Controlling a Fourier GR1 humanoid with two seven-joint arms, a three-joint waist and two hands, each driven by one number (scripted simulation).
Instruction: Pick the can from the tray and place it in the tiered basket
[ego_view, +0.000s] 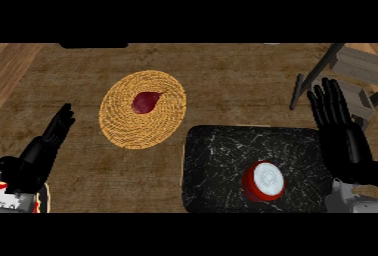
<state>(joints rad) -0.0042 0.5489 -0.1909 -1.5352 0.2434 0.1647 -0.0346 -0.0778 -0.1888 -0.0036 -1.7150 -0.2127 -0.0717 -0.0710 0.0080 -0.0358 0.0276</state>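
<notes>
Looking down from the head view, we see the can (264, 181), red with a white top facing up, standing on the black marbled tray (214, 150), close to the tray's near edge and right of its middle. The tray lies by the counter's (244, 80) near right corner. Our right hand (345, 145) shows over the tray's right edge, fingers straight and spread, grasping nothing and apart from the can. Beyond it, at the counter's far right corner, we see part of the grey tiered basket (354, 65). Left of the counter's middle lies a round woven plate (122, 125) with a small dark red thing (146, 102) on it. Our left hand (37, 155) rests near the counter's near left corner, fingers straight and released, well apart from the plate.
</notes>
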